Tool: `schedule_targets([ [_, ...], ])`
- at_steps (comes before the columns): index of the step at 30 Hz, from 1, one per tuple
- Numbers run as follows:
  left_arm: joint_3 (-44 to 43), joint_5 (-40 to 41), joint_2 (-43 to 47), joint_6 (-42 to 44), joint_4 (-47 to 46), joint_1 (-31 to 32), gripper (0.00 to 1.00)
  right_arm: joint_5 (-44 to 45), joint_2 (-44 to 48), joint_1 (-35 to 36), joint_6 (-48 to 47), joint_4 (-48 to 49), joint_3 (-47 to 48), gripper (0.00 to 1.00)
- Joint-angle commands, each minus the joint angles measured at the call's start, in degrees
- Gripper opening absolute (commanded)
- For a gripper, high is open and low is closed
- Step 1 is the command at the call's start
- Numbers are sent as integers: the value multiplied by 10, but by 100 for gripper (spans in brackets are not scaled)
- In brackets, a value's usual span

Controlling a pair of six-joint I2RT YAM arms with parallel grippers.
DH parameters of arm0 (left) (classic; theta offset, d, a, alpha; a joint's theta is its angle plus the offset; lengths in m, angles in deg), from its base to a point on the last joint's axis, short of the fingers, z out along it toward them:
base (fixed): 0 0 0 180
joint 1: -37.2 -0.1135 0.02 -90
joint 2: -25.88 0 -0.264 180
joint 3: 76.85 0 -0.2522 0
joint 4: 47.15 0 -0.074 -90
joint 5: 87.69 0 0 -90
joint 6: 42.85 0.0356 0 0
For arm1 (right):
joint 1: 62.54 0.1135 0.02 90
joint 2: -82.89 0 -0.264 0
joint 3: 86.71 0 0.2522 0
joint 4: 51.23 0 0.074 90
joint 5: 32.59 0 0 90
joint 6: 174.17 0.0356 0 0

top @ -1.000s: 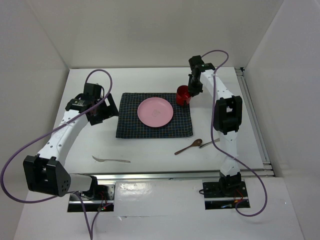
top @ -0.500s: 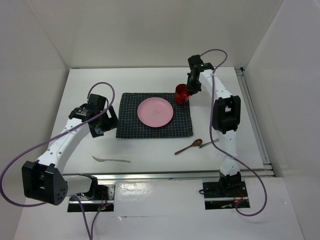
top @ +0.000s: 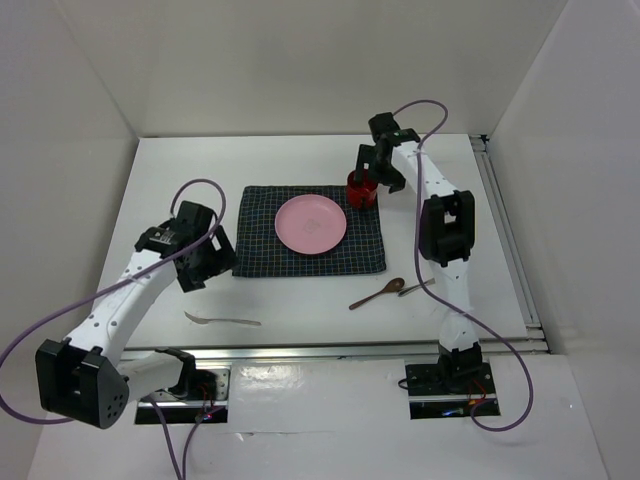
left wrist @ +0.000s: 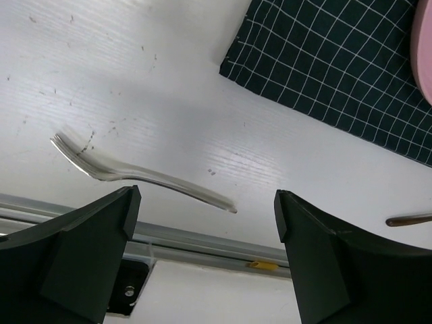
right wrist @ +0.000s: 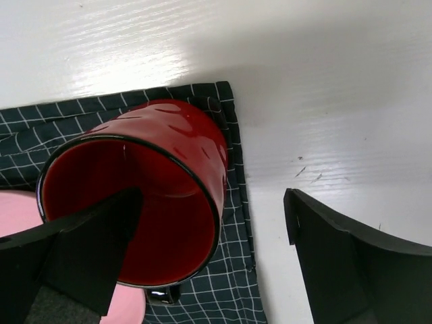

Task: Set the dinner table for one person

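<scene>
Right gripper (right wrist: 212,223) splayed, empty, finger (right wrist: 74,263) seemingly inside red mug (right wrist: 169,148), left of frame; may snag, tip it. Left gripper (left wrist: 206,202) splayed, empty.

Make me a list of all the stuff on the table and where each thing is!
cloth: dark checked, middle of dinner table
plate: pink, on the cloth
cup: red, cloth's far right corner
fork: bare table, near left
spoon: wooden, bare table, near right
left gripper: open, near the fork
right gripper: open, at the cup
</scene>
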Motion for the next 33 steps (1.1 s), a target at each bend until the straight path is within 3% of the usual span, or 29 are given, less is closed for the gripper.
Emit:
schedule_targets([
  [1,8,5,12,-40,27,5,100,8,55,7,6,20,21,100],
  [8,77,18,-1,-199,60,17,98,-8,183,13,11,43,-38,100],
  [22,137,0,-1,-324,81,22,93,-21,296,18,1,60,-147,100],
  [26,150,-3,-1,-342,32,22,93,-27,307,18,-6,65,-167,100],
  [33,180,-3,-36,-361,-17,22,83,-32,324,18,-18,70,-203,100],
])
